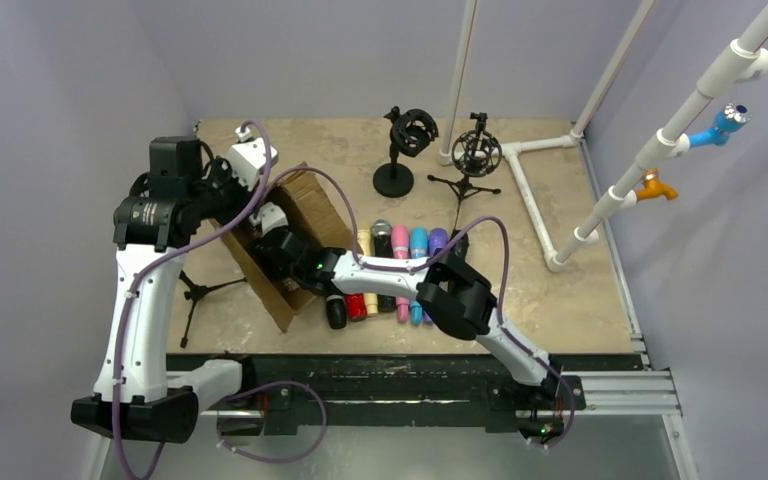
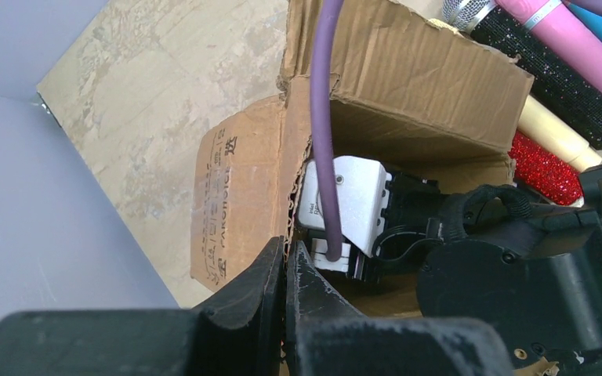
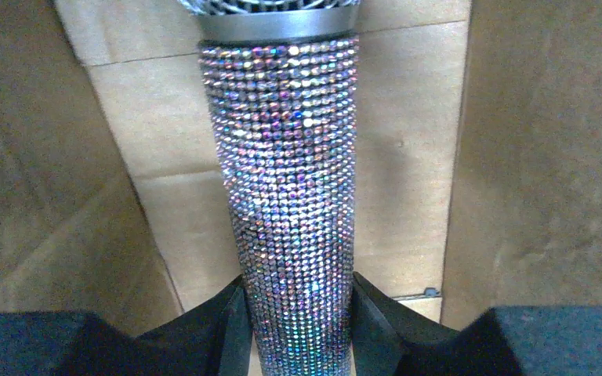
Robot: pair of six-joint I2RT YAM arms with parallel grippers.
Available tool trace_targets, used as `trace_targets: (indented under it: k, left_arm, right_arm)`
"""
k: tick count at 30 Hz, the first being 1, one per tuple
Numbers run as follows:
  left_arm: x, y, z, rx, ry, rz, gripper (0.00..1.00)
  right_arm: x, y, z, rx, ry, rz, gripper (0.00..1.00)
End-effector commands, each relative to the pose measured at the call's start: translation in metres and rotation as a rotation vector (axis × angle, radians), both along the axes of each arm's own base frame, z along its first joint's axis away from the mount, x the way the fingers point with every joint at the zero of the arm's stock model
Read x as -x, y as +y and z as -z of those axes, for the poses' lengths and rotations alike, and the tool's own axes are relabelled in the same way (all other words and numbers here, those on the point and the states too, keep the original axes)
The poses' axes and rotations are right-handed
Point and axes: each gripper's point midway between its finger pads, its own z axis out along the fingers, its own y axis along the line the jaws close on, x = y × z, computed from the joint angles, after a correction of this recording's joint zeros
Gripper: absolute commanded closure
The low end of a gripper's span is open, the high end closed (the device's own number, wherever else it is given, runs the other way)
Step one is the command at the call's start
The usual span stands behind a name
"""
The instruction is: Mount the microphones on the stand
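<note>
A glittery silver microphone (image 3: 282, 172) lies inside the brown cardboard box (image 1: 305, 205). My right gripper (image 3: 298, 291) is shut on its body, one finger pressing each side. In the top view the right gripper (image 1: 285, 255) reaches into the box. My left gripper (image 2: 286, 262) is shut on the box's torn wall (image 2: 243, 180), at the box's left side (image 1: 250, 225). Several microphones (image 1: 400, 262) lie in a row right of the box, among them pink (image 2: 564, 39), cream (image 2: 553, 133) and glittery red (image 2: 545, 168). A round-base stand (image 1: 400, 150) and a tripod stand (image 1: 475, 155) are upright behind them.
A white pipe frame (image 1: 530, 190) stands at the back right, with slanted poles carrying blue (image 1: 720, 128) and orange (image 1: 655, 186) clips. A small black tripod (image 1: 195, 290) lies left of the box. A purple cable (image 2: 323, 117) hangs over the box's rim.
</note>
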Motion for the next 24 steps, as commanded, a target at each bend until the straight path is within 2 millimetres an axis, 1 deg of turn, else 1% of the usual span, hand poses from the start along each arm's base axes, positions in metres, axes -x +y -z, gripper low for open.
trace_targets:
  k: [1, 4, 8, 9, 11, 14, 15, 16, 18, 21, 22, 23, 24]
  left_arm:
    - [-0.005, -0.009, -0.011, 0.024, -0.041, 0.045, 1.0]
    - [-0.008, -0.005, -0.013, 0.007, -0.053, 0.031, 1.0]
    - [-0.014, 0.006, -0.013, -0.052, -0.078, -0.002, 1.0]
    - [-0.015, 0.01, -0.012, -0.068, -0.084, -0.013, 1.0]
    - [-0.019, 0.015, -0.012, -0.093, -0.096, -0.035, 1.0]
    - [-0.025, 0.02, -0.011, -0.107, -0.105, -0.055, 1.0]
    - [-0.026, 0.02, -0.011, -0.106, -0.108, -0.06, 1.0]
    - [-0.028, 0.02, -0.012, -0.105, -0.113, -0.063, 1.0]
    - [-0.032, 0.019, -0.012, -0.099, -0.117, -0.062, 1.0]
    - [-0.043, 0.018, -0.012, -0.103, -0.129, -0.061, 1.0]
    - [-0.047, 0.018, -0.013, -0.109, -0.133, -0.065, 1.0]
    - [-0.052, 0.018, -0.013, -0.114, -0.136, -0.067, 1.0]
    - [-0.057, 0.018, -0.015, -0.12, -0.142, -0.069, 1.0]
  right_arm:
    - [0.018, 0.02, -0.072, -0.202, -0.024, -0.102, 0.61]
    - [0.021, 0.016, -0.105, -0.256, -0.04, -0.109, 0.79]
    - [0.029, 0.005, -0.143, -0.326, -0.042, -0.113, 0.96]
    - [0.031, 0.002, -0.149, -0.334, -0.038, -0.11, 1.0]
    - [0.035, -0.007, -0.159, -0.341, -0.028, -0.103, 1.0]
    - [0.042, -0.024, -0.161, -0.321, 0.003, -0.093, 1.0]
    - [0.044, -0.031, -0.158, -0.305, 0.019, -0.088, 1.0]
    - [0.048, -0.04, -0.16, -0.3, 0.026, -0.082, 1.0]
    - [0.052, -0.059, -0.154, -0.278, 0.047, -0.061, 1.0]
    - [0.055, -0.093, -0.146, -0.251, 0.074, -0.012, 1.0]
    - [0.055, -0.106, -0.144, -0.245, 0.08, 0.01, 1.0]
    - [0.055, -0.122, -0.134, -0.225, 0.093, 0.035, 1.0]
    - [0.053, -0.136, -0.134, -0.226, 0.101, 0.062, 1.0]
